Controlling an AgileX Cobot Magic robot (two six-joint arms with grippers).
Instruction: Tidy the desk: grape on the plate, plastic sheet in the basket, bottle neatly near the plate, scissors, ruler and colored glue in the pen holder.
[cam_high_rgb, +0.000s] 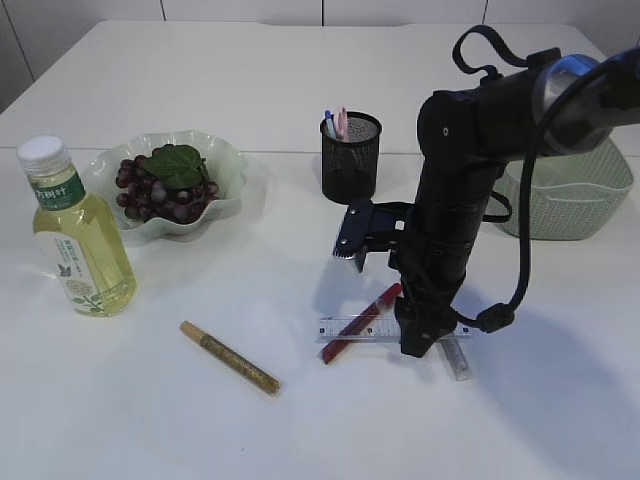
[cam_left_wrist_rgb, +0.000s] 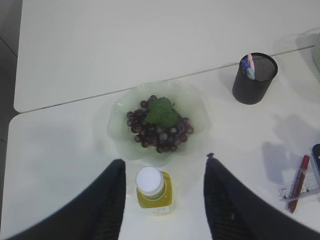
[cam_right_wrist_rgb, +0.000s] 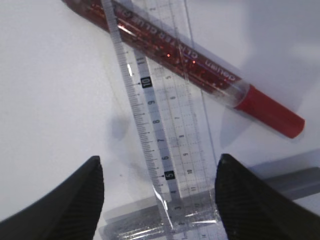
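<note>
Jaws of the right gripper (cam_right_wrist_rgb: 159, 200) stand spread, straddling the clear plastic ruler (cam_right_wrist_rgb: 165, 150) near the worktop's middle. Red glitter glue pen (cam_right_wrist_rgb: 200, 75) lies across the ruler; a silver glitter glue pen (cam_right_wrist_rgb: 150, 220) lies under its end. Gold glitter glue pen (cam_high_rgb: 230, 357) rests well apart, front-left. Left gripper (cam_left_wrist_rgb: 165, 200) hovers spread above the yellow bottle (cam_left_wrist_rgb: 154, 189), beside the grape-filled pale green plate (cam_left_wrist_rgb: 120, 145). Black mesh pen holder (cam_high_rgb: 351, 156) and green basket (cam_high_rgb: 570, 200) stand behind.

red glue pen (cam_high_rgb: 362, 321), clear ruler (cam_right_wrist_rgb: 165, 145) — black markings, green plate (cam_high_rgb: 228, 170)
</note>
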